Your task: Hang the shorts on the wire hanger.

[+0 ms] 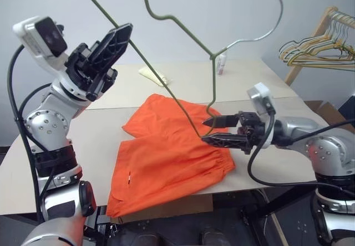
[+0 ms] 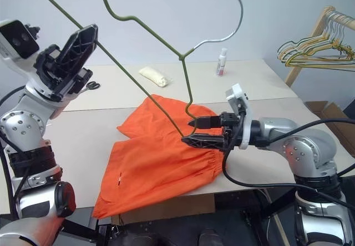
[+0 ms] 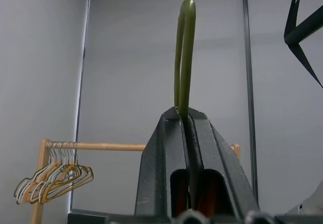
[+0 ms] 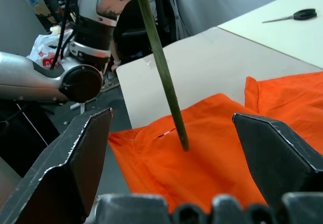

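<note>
Up on the left: left gripper (image 1: 123,31) raised high over the desk's (image 2: 83,141) left side, fingers (image 3: 166,153) clamped tight on the wire hanger (image 1: 166,85), olive-green wire pinched between them. Hanger tilted in the air, its long bar slanting down toward the desk's middle, silver hook (image 2: 233,13) arcing up at the top right. Scissors (image 2: 91,85) back near the left edge. Centre of the desk, near the front edge: the shorts (image 1: 166,157), bright orange, spread flat, gathered waistband toward the right. Hanger's lower end hanging well above the fabric. Pale yellowish roll (image 2: 152,75) and small white bottle (image 2: 222,62) along the far edge. Right gripper (image 2: 190,131) pointing left, level, well above the waistband, fingers (image 4: 75,158) spread wide, gripping nothing, hanger end beside them. Far right, off the desk: wooden rack with a bundle of hangers (image 1: 319,49).
</note>
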